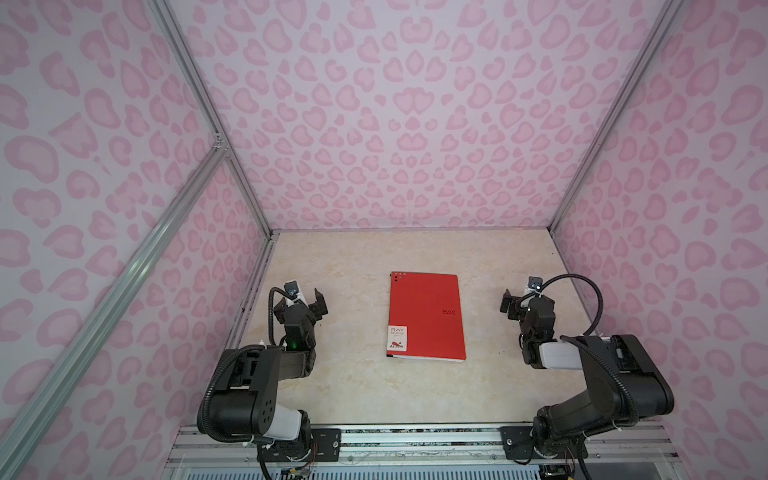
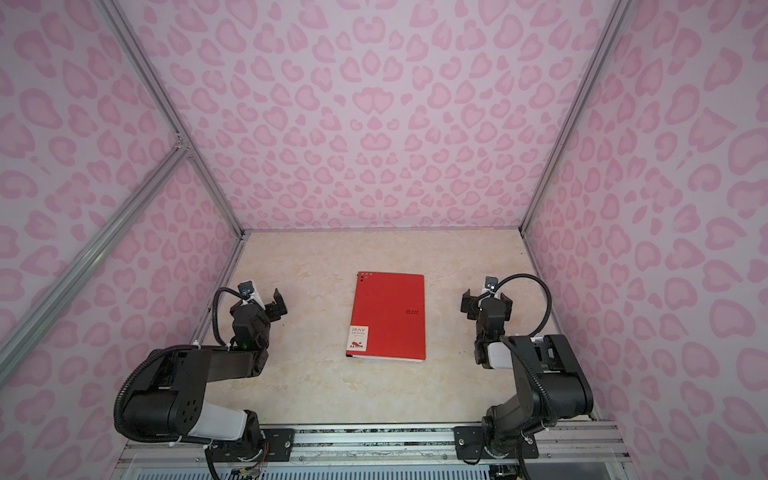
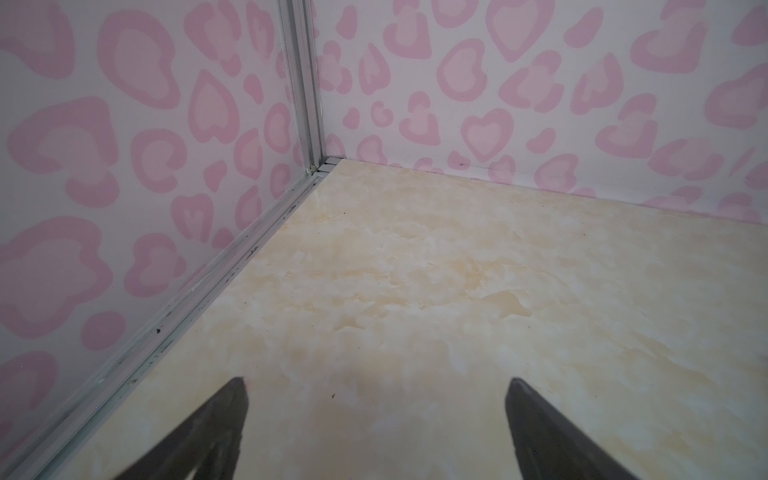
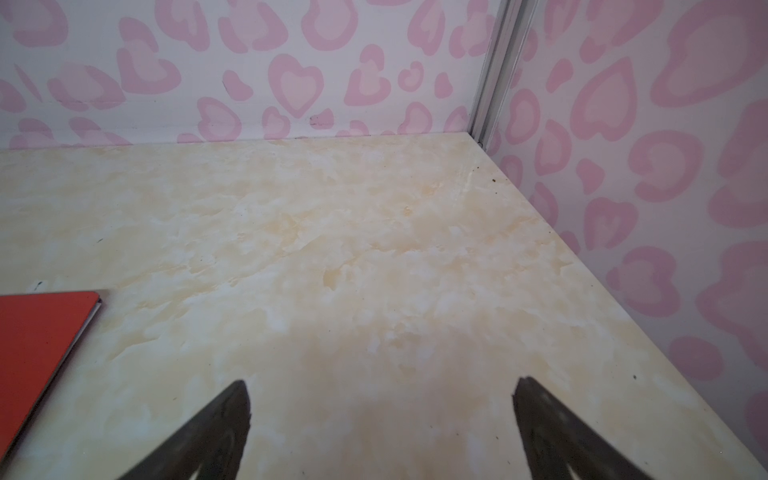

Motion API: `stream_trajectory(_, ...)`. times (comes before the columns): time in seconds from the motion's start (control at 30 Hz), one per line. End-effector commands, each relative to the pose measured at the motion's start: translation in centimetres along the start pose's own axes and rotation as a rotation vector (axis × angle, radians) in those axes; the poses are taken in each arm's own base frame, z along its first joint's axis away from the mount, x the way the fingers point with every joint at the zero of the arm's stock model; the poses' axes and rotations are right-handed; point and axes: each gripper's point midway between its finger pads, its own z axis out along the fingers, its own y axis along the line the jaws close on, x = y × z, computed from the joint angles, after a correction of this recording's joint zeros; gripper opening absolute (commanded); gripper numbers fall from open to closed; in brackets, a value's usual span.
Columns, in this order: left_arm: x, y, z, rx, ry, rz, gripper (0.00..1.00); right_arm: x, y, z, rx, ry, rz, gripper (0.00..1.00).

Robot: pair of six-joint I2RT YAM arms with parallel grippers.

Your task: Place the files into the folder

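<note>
Red folder (image 1: 426, 316) lies shut mid-bench (image 1: 353, 386), clear of every edge. Either side of it, left gripper (image 3: 376, 380) and right gripper (image 4: 382, 380) are both spread wide, holding nothing.

- Both top views looked steeply down from 6 o'clock, sharing the whole worktop (image 1: 353, 395).
- The left wrist camera (image 1: 292, 287), low and near, faced the 11 o'clock corner.
- The right wrist camera (image 1: 533, 284) faced 1 o'clock, catching the folder (image 4: 37, 332) corner.
</note>
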Motion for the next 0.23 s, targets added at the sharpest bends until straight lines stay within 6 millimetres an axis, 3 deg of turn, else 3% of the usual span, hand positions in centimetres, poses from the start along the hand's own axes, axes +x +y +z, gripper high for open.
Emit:
stream_trajectory(0.0, -0.42, -0.02, 0.22, -0.001, -0.01, 0.004, 0.98, -0.56, -0.24, 0.03, 0.014, -0.022, 0.002, 1.0)
stream_trajectory(0.2, -0.37, -0.04, 0.19, -0.001, -0.009, 0.005, 0.98, -0.55, -0.19, 0.04, 0.013, -0.021, 0.001, 1.0)
